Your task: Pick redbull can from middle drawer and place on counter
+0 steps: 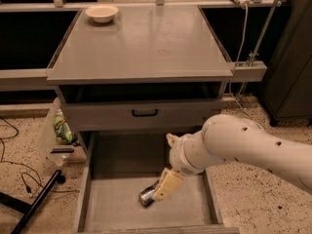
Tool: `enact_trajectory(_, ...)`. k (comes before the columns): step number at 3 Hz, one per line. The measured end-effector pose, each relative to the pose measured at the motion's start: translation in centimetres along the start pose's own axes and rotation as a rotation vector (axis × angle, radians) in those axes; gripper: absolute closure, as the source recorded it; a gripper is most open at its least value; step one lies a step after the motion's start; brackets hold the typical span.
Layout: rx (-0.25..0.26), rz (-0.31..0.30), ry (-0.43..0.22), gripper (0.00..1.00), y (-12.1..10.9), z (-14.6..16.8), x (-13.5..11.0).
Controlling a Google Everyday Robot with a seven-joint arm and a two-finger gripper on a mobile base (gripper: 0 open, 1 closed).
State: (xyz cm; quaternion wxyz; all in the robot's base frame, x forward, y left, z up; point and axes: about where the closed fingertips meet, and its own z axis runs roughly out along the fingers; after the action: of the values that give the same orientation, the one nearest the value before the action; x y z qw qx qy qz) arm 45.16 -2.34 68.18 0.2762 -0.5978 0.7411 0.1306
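The redbull can (145, 198) lies on its side on the floor of the open middle drawer (114, 201), shiny round end facing the front left. My gripper (158, 191) is down inside the drawer right at the can and covers its right part. Only the can's left end shows. The white arm reaches in from the right. The grey counter (146, 43) is above, with a thin overhanging edge.
A cream bowl (101, 12) sits at the counter's far left corner. A shut drawer front with a black handle (145, 113) is above the open drawer. A clear bag with green contents (59, 129) and a black pole (34, 201) are on the floor at left.
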Motion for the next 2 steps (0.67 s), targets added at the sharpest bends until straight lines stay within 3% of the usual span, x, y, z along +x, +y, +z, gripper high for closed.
enact_trajectory(1,-0.016,0.007,-0.027,0.0,0.1,2.7,0.6)
enact_trajectory(2,-0.051,-0.021,-0.064,0.0,1.0,8.0,0.7)
